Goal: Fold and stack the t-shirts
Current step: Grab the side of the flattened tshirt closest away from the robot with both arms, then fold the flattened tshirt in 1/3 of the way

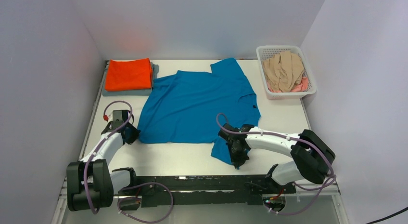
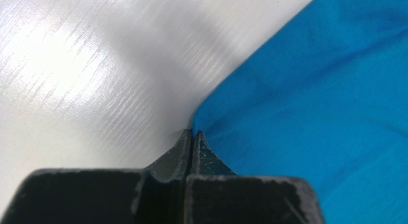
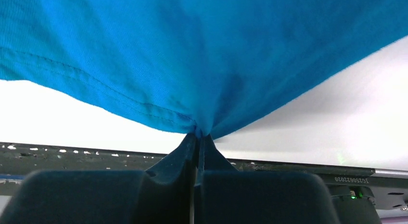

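Note:
A teal-blue t-shirt (image 1: 197, 106) lies spread on the white table. My left gripper (image 1: 131, 135) is shut on its near left corner; the left wrist view shows the jaws (image 2: 193, 135) pinching the cloth's edge (image 2: 312, 89) at table level. My right gripper (image 1: 236, 154) is shut on the near right corner; the right wrist view shows the hem (image 3: 192, 65) gathered into the closed jaws (image 3: 197, 135) at table level. A folded orange t-shirt (image 1: 128, 73) lies on a folded grey one (image 1: 126, 92) at the back left.
A white lattice basket (image 1: 308, 91) at the back right holds beige (image 1: 284, 70) and pink (image 1: 299, 86) shirts. White walls close the left, back and right. A black rail (image 1: 202, 185) runs along the near edge between the arm bases.

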